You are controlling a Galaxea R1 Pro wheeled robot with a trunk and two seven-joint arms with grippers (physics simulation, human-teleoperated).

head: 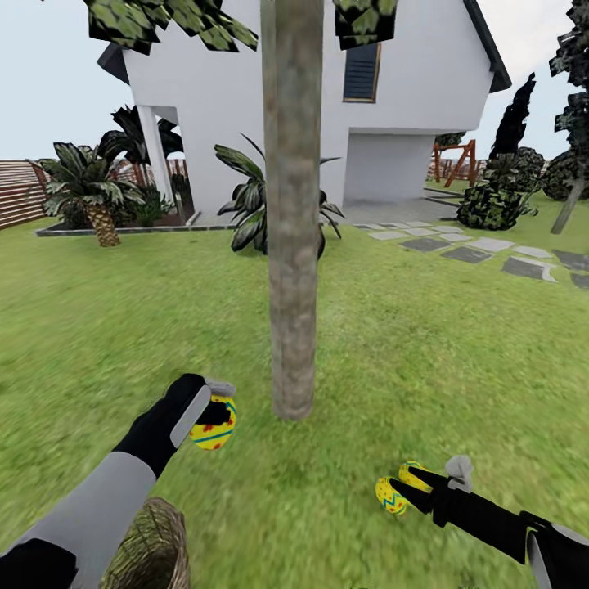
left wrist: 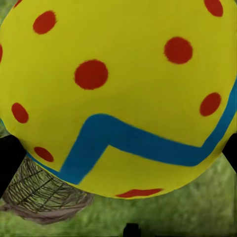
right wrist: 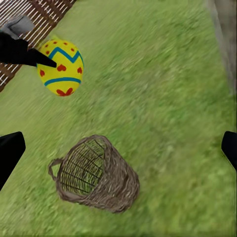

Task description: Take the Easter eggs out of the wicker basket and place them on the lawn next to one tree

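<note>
Pinched one egg [head: 214, 424] in left gripper [head: 214, 409], right gripper [head: 409, 488] spread by two eggs [head: 390, 495] near tree [head: 291, 245]; next, needed lowering and releasing beside trunk.

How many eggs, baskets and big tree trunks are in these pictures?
Eggs: 3, one in the left gripper at and two on the grass by the right gripper, at and
Baskets: 1
Big tree trunks: 1
Total: 5
</note>
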